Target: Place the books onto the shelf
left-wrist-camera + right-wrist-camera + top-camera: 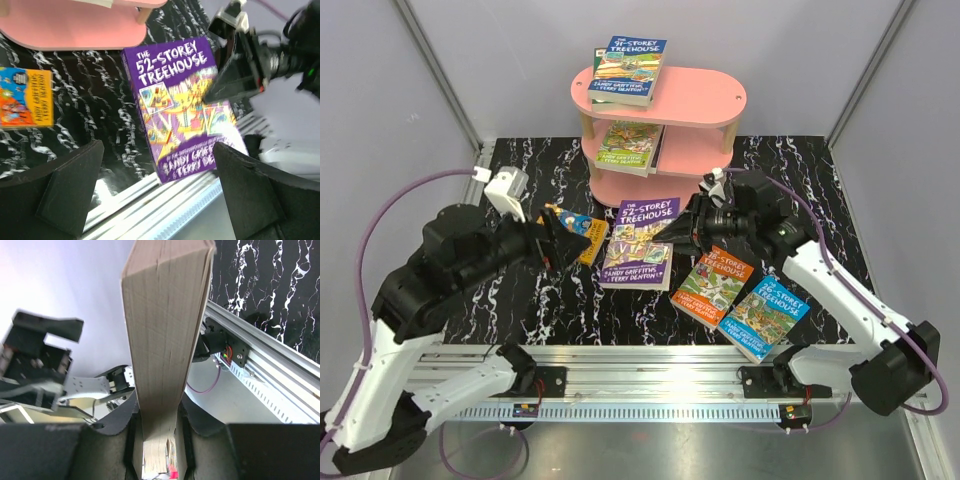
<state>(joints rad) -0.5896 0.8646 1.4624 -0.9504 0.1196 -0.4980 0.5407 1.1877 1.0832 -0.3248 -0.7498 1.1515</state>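
Between the two arms, in the air above the black table with white marble veins (620, 310) and just in front of the pink three-tier shelf with oval boards and pale wooden supports (705, 95), is the purple paperback book (638, 245) titled "The 52-Storey Treehouse". The right pincer (682, 230) is at the right edge of this book and is closed on it. In the right wrist view the beige pages of the book stand clamped between its two black fingers (120, 432). The book is raised off the table. The left pincer (568, 240) is near the left side of the same book but apart from it, with its jaws wide open and gripping nothing. Partly below the left pincer an orange and yellow book (25, 97) lies flat on the table. Two more books lie on the table at the right, just beside each other: a green and orange book (713, 285) and a blue book (763, 317). On the shelf, a blue-topped book (628, 68) lies on the top board and a green book (630, 145) on the middle board.
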